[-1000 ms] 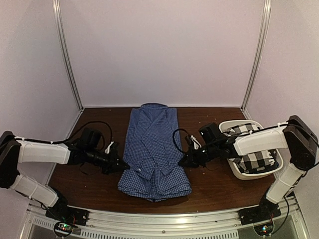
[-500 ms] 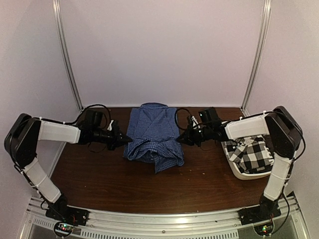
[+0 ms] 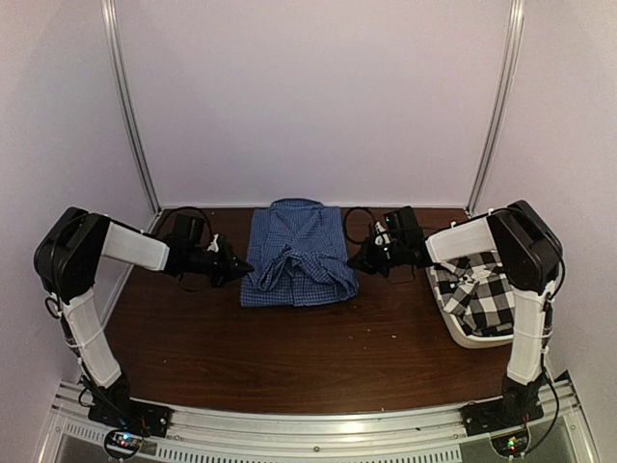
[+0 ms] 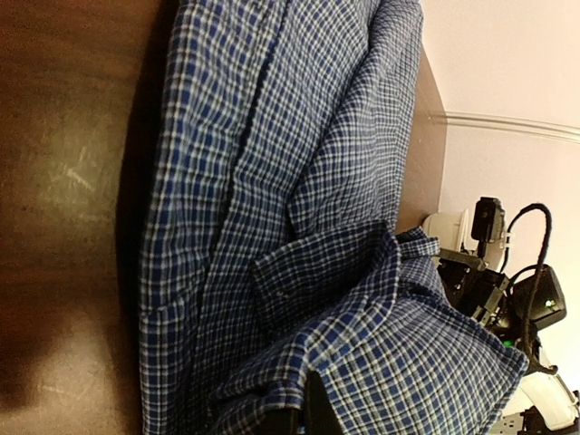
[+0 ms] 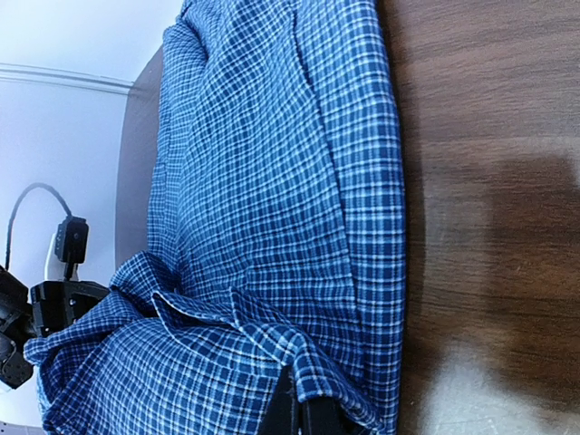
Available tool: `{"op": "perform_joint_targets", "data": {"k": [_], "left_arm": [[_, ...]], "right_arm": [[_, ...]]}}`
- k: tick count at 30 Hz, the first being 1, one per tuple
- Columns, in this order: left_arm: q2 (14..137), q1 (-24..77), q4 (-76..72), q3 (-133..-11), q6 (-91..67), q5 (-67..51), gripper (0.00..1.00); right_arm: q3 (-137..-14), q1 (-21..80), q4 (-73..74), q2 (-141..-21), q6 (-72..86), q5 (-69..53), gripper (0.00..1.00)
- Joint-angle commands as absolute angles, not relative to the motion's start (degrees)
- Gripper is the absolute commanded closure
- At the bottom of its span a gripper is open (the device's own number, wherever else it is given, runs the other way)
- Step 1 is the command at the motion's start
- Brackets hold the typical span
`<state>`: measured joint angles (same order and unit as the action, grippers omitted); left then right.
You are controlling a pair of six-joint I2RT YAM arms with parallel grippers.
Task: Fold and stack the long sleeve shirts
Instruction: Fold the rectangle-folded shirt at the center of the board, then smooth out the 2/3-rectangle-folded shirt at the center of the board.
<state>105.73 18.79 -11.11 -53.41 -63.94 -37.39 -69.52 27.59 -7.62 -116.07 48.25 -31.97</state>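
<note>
Hem corners of the blue shirt [image 3: 297, 258] are being pinched, one in the closed left gripper [image 3: 241, 269], one in the closed right gripper [image 3: 354, 260]; shirt is lying on the table [image 3: 289, 367] toward the back, lower half doubled over the chest. Middle is bunching. Best, I judge: carrying both corners level, laying them square, smoothing, releasing together. The checked shirt [image 3: 487, 289] is sitting in the tub [image 3: 474, 340] at right.

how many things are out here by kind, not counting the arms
shirts: 2 (blue gingham shirt, black-and-white check shirt)
white tub: 1
total: 3
</note>
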Motion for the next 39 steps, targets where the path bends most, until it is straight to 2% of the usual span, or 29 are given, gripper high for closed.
{"op": "perform_joint_targets", "data": {"k": [1,2,4,9,12,18,26,39], "left_arm": [[107.91,18.37,-14.63,-57.24,-62.42,-35.85,1.00],[108.71,18.37,-14.63,-57.91,-62.08,-35.94,1.00],[109.64,18.35,-13.86,-59.12,-61.01,-35.86,0.97],[110.07,17.86,-12.03,-62.19,-58.59,-35.90,0.67],[109.78,17.68,-9.06,-65.18,-55.62,-36.25,0.51],[108.83,17.58,-0.78,-69.15,-48.18,-35.67,0.34],[107.81,17.58,2.69,-68.06,-42.58,-38.05,0.27],[113.51,17.58,6.78,-73.62,-41.19,-40.78,0.26]], "right_arm": [[-72.05,26.27,-9.22,-118.13,48.31,-30.27,1.00],[-72.61,26.26,-8.96,-118.42,48.06,-30.39,1.00],[-73.49,26.25,-8.30,-118.57,47.28,-30.10,0.93],[-77.83,26.19,-3.28,-118.34,43.44,-29.29,0.63],[-79.33,26.25,-0.71,-117.15,40.87,-29.05,0.49],[-79.05,26.85,6.36,-113.15,33.04,-24.93,0.34],[-73.94,31.85,10.71,-105.61,23.19,-18.04,0.19],[-70.31,42.49,15.31,-103.33,19.22,-6.83,0.18]]}}
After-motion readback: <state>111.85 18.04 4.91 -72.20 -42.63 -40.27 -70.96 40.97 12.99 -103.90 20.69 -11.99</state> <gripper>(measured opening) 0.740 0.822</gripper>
